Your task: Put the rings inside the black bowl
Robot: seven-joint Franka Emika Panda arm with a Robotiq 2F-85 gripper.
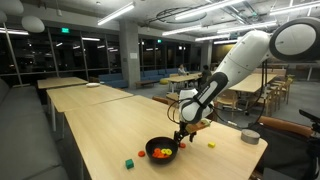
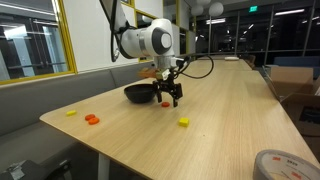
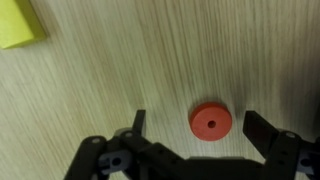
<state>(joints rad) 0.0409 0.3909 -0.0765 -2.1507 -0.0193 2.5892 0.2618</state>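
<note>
Wrist view: claw (image 3: pixel 195 122), lower edge, jaws spread wide, gripping nothing. Red ring (image 3: pixel 210 122) flat on the bench (image 3: pixel 120 60), between the fingers (image 3: pixel 138 122), touching neither. Yellow piece (image 3: pixel 20 25), upper left corner (partly cropped).
In an exterior view: claw (image 1: pixel 183 134), centre, low over the bench; black bowl (image 1: pixel 161 150) just lower left of it, orange-red pieces (image 1: pixel 160 152) inside (count unclear).
In an exterior view: black bowl (image 2: pixel 139 93), centre left, claw (image 2: pixel 167 98) beside its right; yellow piece (image 2: pixel 184 122) lower right, apart.

light: ceiling strips, bright | windows: dark | wrist view: soft, slightly blurred
</note>
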